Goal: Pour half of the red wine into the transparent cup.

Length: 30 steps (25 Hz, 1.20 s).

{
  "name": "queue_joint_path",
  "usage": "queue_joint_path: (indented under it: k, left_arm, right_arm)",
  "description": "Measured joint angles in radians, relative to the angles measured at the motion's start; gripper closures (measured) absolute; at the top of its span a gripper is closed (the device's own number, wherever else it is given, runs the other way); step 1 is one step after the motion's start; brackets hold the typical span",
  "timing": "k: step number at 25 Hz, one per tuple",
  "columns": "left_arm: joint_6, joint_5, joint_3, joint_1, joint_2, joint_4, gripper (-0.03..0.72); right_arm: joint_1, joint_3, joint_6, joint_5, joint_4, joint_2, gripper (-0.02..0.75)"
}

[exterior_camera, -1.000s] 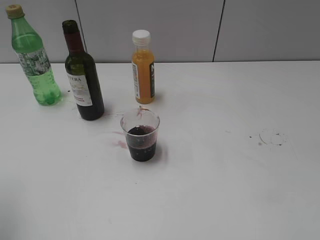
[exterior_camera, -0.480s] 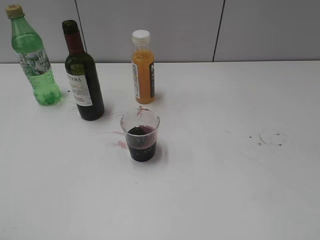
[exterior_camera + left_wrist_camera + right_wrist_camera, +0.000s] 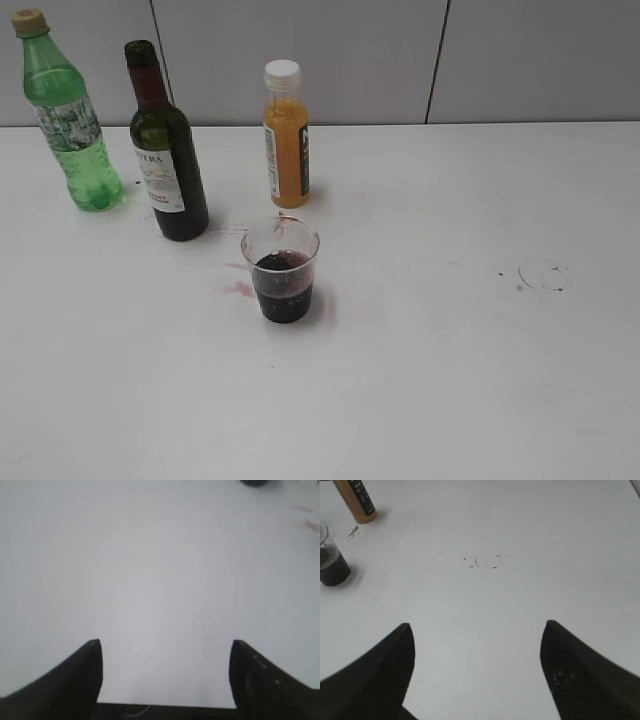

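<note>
- The transparent cup (image 3: pixel 281 270) stood mid-desk, about half full of red wine (image 3: pixel 283 286).
- The wine bottle (image 3: pixel 165 150) stood upright behind it, ungripped.
- Left pincer (image 3: pixel 165 652) and right pincer (image 3: pixel 476 632) hung apart, empty; pouring looked finished.

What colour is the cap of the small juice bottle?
White; the cap sits on the orange juice bottle, seen best in the exterior view.

left gripper (image 3: pixel 165 650): black tapered jaws | right gripper (image 3: pixel 476 632): black tapered jaws
</note>
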Motion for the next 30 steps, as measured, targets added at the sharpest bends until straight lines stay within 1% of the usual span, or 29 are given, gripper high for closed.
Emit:
queue_joint_path:
  k: [10, 30]
  left_arm:
    - [0.0, -0.002, 0.0, 0.0, -0.208, 0.0, 0.1]
    - [0.0, -0.002, 0.0, 0.0, -0.222, -0.001, 0.101]
  right_arm:
    - [0.0, 0.0, -0.001, 0.0, 0.0, 0.0, 0.147]
    - [0.0, 0.0, 0.0, 0.0, 0.001, 0.0, 0.147]
